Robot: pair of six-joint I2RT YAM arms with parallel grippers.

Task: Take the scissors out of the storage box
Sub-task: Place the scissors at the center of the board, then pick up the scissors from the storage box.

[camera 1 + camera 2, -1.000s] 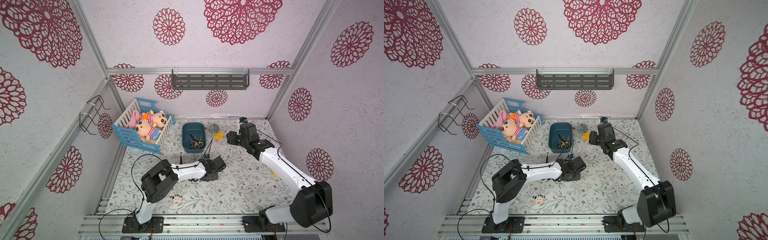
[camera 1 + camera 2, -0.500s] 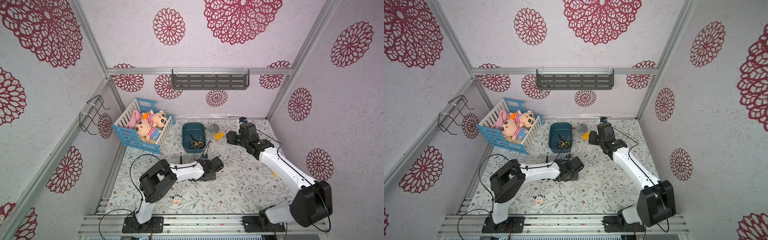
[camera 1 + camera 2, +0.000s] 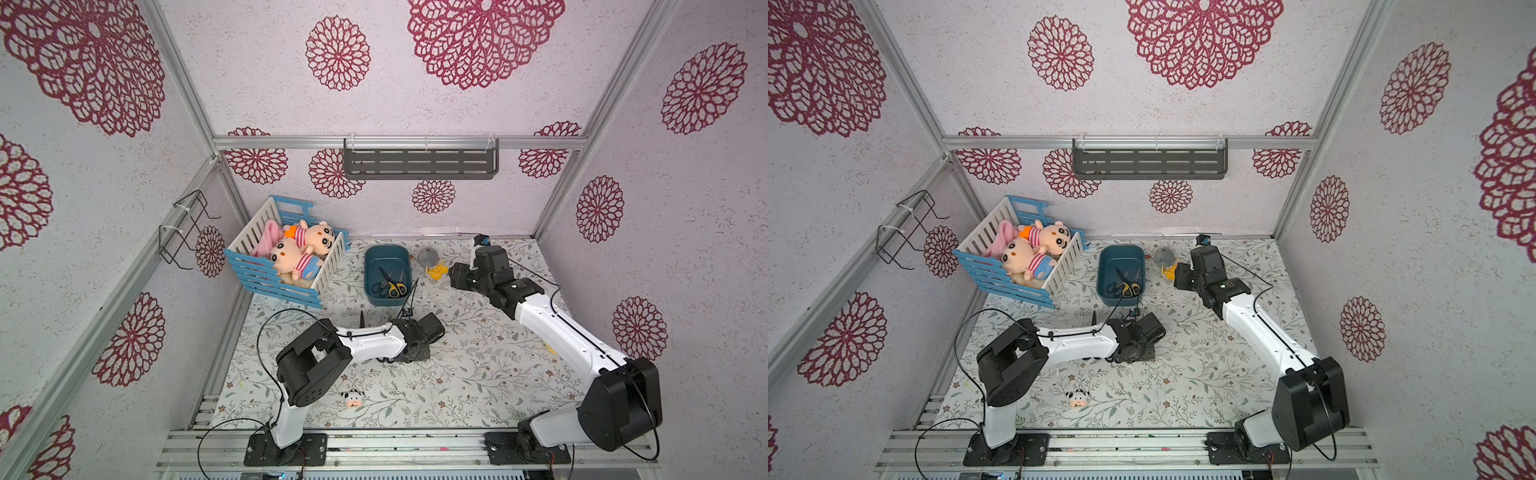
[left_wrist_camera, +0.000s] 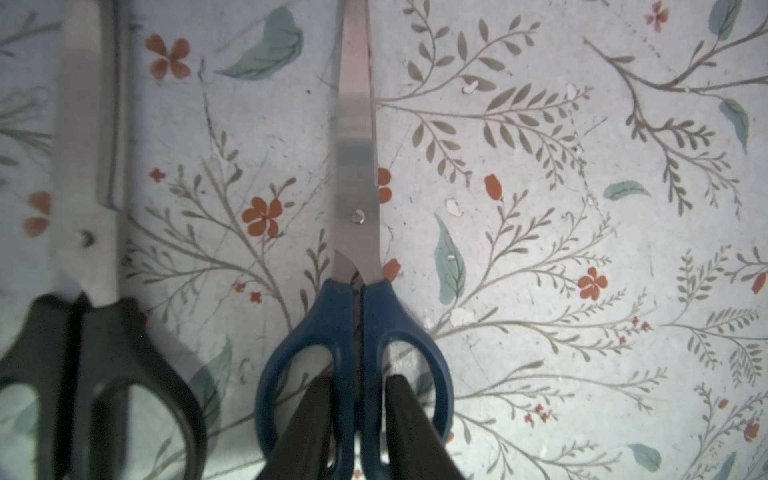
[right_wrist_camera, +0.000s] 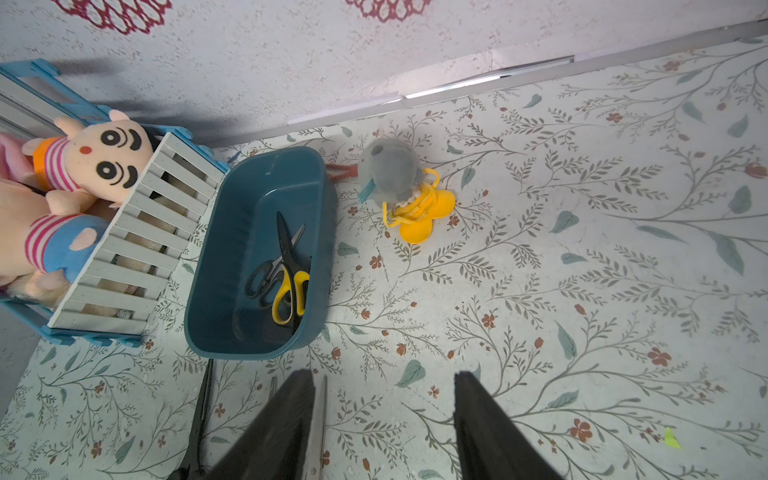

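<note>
Nudged left since earlier, the left arm hides from both top views what its wrist view shows: left pincer (image 4: 360, 384) barely parted inside the handle loops of the dark blue scissors (image 4: 357, 166) on the worktop (image 4: 582, 208), grip unclear. Right pincer (image 5: 383, 376) gapes empty right of the storage box (image 5: 216, 249), two pairs (image 5: 286, 266) inside.

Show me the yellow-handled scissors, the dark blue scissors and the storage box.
yellow-handled scissors (image 5: 284, 241): right wrist view, on the blade.
dark blue scissors (image 4: 358, 216): left wrist view, on the pivot screw.
storage box (image 5: 220, 257): right wrist view, on the inner wall.
</note>
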